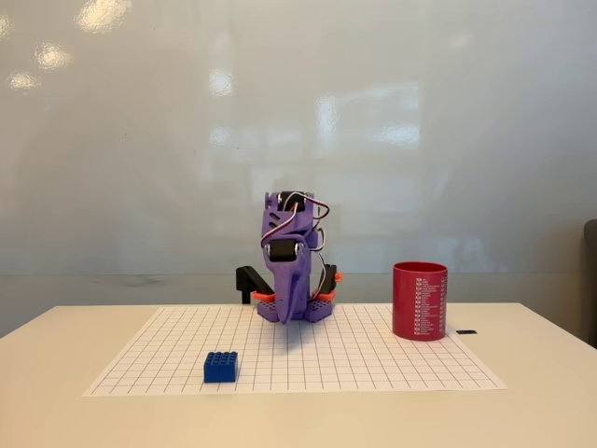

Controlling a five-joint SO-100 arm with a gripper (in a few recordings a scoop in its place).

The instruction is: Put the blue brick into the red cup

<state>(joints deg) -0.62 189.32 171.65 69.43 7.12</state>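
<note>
On the desk (56,355), the blue brick (220,367) lies well apart from the red cup (420,301), while the folded purple arm's pincer (291,313) state cannot be told.

In the fixed view, the purple plastic five-joint arm (297,271) sits folded up on itself at the back centre, its links stacked compactly over its base. Thin wires loop around its upper joint. Its two-finger gripper (293,313) points downward in front of the base; whether its jaws are parted cannot be made out.
</note>
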